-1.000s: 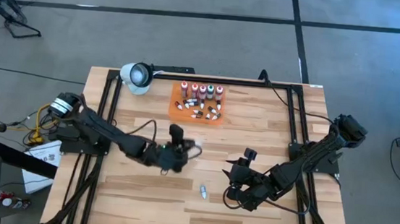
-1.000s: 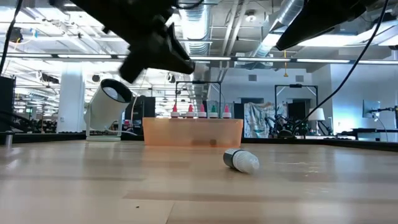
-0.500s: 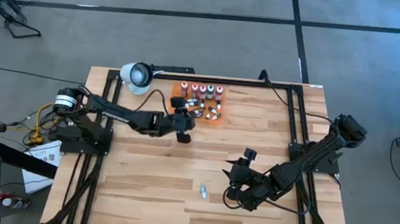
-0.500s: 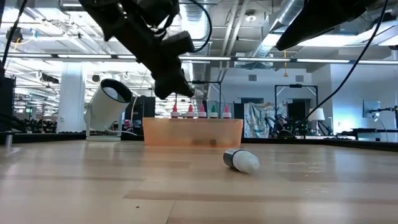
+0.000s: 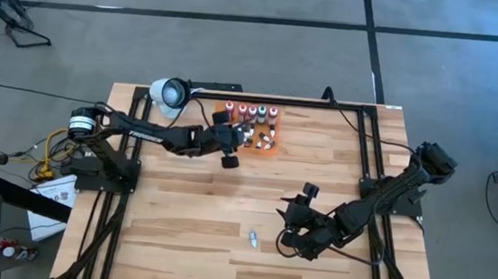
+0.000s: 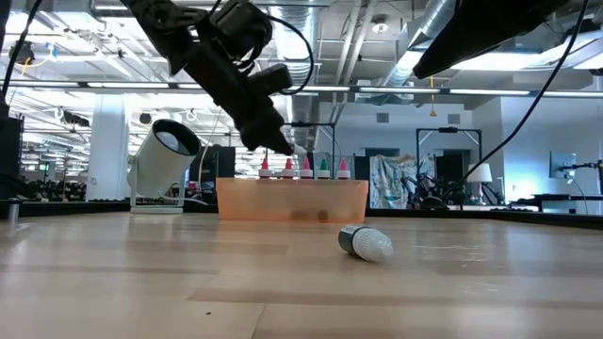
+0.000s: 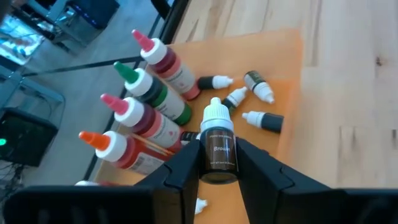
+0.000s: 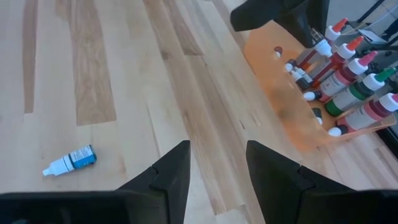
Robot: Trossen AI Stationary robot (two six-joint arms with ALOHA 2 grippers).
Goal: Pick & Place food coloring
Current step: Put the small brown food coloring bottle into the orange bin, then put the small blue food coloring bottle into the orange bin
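My left gripper [image 5: 228,147] is shut on a small dark food coloring vial [image 7: 217,146] with a white cap and hangs over the near left part of the orange tray [image 5: 266,150]. On the tray, several larger bottles [image 7: 146,102] with coloured tips stand upright and small vials [image 7: 261,87] lie on their sides. One more vial [image 5: 253,239] lies on its side on the table, just left of my right gripper [image 5: 297,240], which is open with nothing between its fingers. My left gripper pinches the vial's dark body [image 7: 217,169] between its two fingers. The fingers slant down from the table's left side and lie along the vial, whose white cap [image 7: 216,117] sticks out past the fingertips. The vial is lifted clear above the tray.
A white round lamp [image 5: 170,94] lies at the far left, beside the tray. A black frame rail [image 5: 280,98] runs along the far edge. Bare wood lies between the tray and the loose vial [image 8: 69,162].
My left gripper has swung from the table's middle toward the far edge and now hangs over the orange tray, rolling its wrist on the way. The vial has gone along in its fingers, clear of the table.
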